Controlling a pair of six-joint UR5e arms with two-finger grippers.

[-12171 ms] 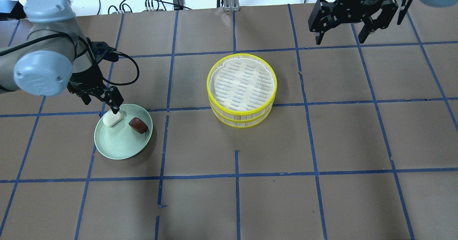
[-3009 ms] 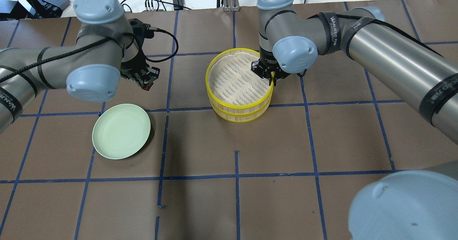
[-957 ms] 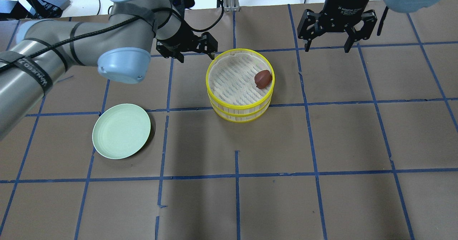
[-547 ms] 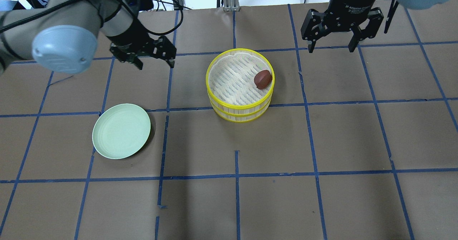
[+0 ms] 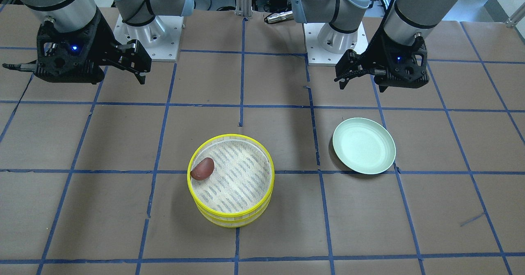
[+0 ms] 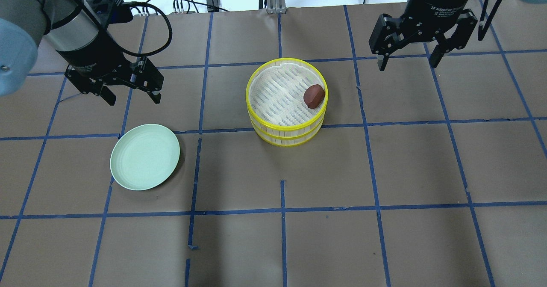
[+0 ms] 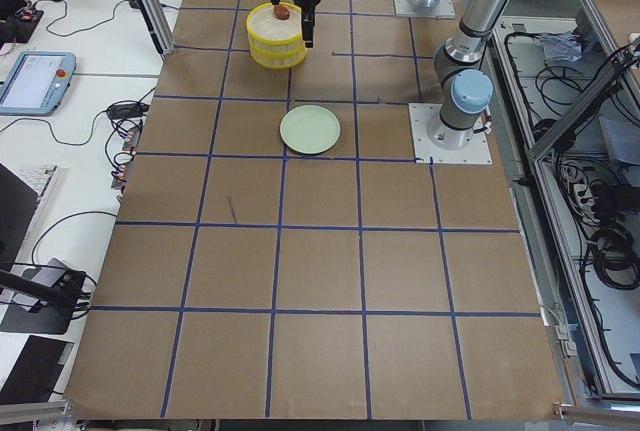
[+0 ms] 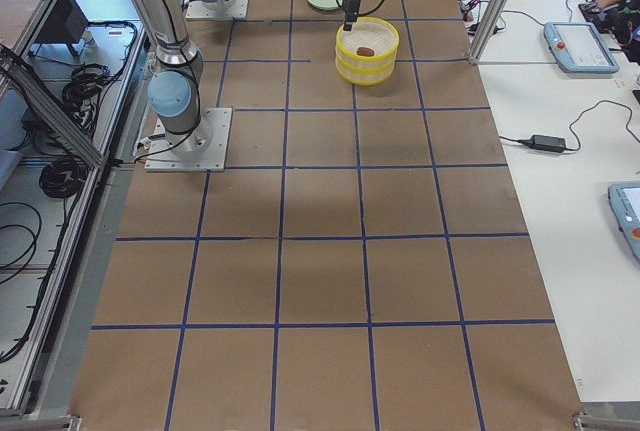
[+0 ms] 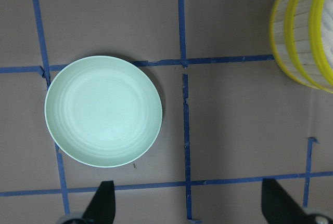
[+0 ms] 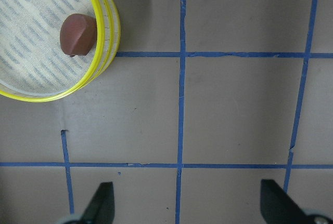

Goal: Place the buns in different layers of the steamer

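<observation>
The steamer [image 6: 285,137] is two yellow-rimmed trays stacked mid-table. The dark reddish-brown bun [image 6: 314,95] lies in the top tray by its right rim; it also shows in the front view [image 5: 202,169] and the right wrist view [image 10: 78,34]. The white bun shows in no view. My left gripper [image 6: 133,99] is open and empty, hovering just beyond the pale green plate [image 6: 145,156]. My right gripper [image 6: 406,64] is open and empty, up and to the right of the steamer.
The plate is empty and sits left of the steamer; it shows in the left wrist view [image 9: 103,110], with the steamer's wall [image 9: 299,37] at that view's right edge. Brown paper with blue tape lines covers the table.
My left gripper has swung left and back from the steamer's left rim to beyond the plate. My right gripper drifted slightly right. The brown bun has stayed in the top tray.
</observation>
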